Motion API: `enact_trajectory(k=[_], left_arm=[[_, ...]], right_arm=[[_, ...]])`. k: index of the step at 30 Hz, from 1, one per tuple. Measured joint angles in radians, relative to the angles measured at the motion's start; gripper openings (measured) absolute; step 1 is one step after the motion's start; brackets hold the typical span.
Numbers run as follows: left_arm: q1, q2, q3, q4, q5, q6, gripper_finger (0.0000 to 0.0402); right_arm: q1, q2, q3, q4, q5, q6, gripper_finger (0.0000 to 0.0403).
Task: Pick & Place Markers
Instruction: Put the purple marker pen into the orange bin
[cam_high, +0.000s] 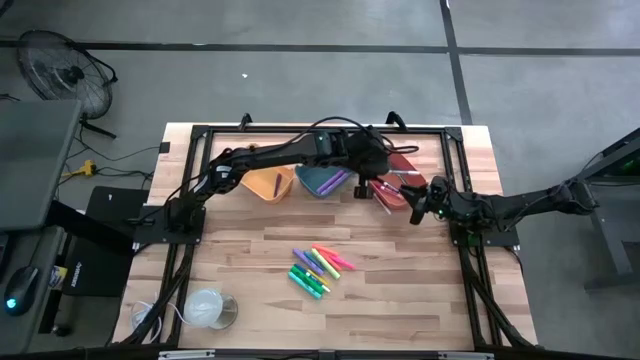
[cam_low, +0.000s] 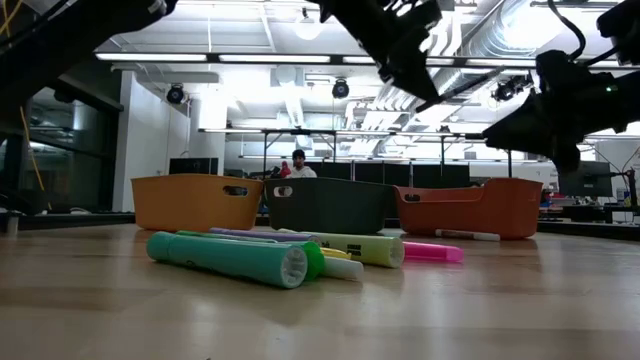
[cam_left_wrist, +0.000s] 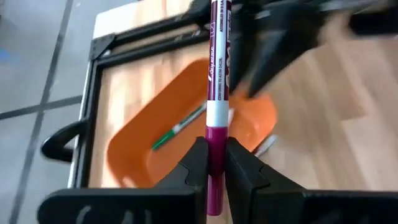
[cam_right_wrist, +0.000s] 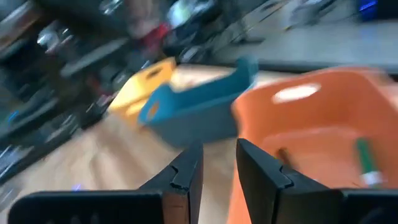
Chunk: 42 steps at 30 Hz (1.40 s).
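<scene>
A magenta marker (cam_left_wrist: 219, 74) with a white band is lifted above the orange bin (cam_left_wrist: 155, 155), and my left gripper (cam_left_wrist: 216, 149) is shut on it. In the high view that gripper (cam_high: 375, 175) hangs over the far side of the table by the orange bin (cam_high: 400, 182). A green marker (cam_left_wrist: 177, 129) lies inside that bin. Several loose markers (cam_high: 320, 268) lie in a heap on the table's middle. My right gripper (cam_right_wrist: 219, 155) stands open at the right side (cam_high: 418, 205), next to the orange bin, with nothing between its fingers. My left gripper pinches the marker's magenta end (cam_left_wrist: 216, 134), just below the white band, between its two fingers (cam_left_wrist: 198, 165). The gripper slants downward, coming from the table's left. The rest of the marker sticks out past the fingertips, clear of the bin and the table.
A yellow bin (cam_high: 268, 182) and a teal bin (cam_high: 322, 180) stand in a row left of the orange one. A white round cup (cam_high: 205, 308) lies near the front left. Black frame rails (cam_high: 190, 200) run along the table's left, far and right sides.
</scene>
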Motion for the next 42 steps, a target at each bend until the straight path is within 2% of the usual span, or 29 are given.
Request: enact_trajectory(k=[3, 6, 11, 16, 20, 28, 31, 37, 42], left_arm=[[0.000, 0.000, 0.000, 0.007, 0.029, -0.020, 0.0022], [0.001, 0.000, 0.000, 0.010, 0.030, -0.033, 0.0022], [0.002, 0.000, 0.000, 0.031, 0.025, -0.033, 0.0022], [0.001, 0.001, 0.000, 0.059, 0.024, -0.041, 0.0022], [0.001, 0.001, 0.000, 0.068, 0.024, -0.044, 0.0022], [0.001, 0.001, 0.000, 0.069, 0.027, -0.045, 0.0022], [0.001, 0.001, 0.000, 0.070, 0.063, -0.048, 0.0022], [0.001, 0.001, 0.000, 0.074, 0.097, -0.074, 0.0022], [0.001, 0.001, 0.000, 0.084, 0.106, -0.075, 0.0022]], right_arm=[[0.000, -0.001, 0.000, 0.056, 0.066, 0.069, 0.0085], [0.000, -0.001, 0.000, 0.091, 0.050, 0.114, 0.0085], [0.000, -0.001, 0.000, 0.171, -0.080, -0.064, 0.0085], [0.000, -0.001, 0.000, 0.295, -0.101, -0.191, 0.0089], [0.000, -0.001, 0.000, 0.326, -0.101, -0.240, 0.0118], [0.000, -0.001, 0.000, 0.349, -0.057, -0.261, 0.0215], [0.000, -0.001, 0.000, 0.423, -0.067, -0.336, 0.0231], [0.000, -0.001, 0.000, 0.499, -0.094, -0.432, 0.0225], [0.000, -0.001, 0.000, 0.525, -0.101, -0.439, 0.0196]])
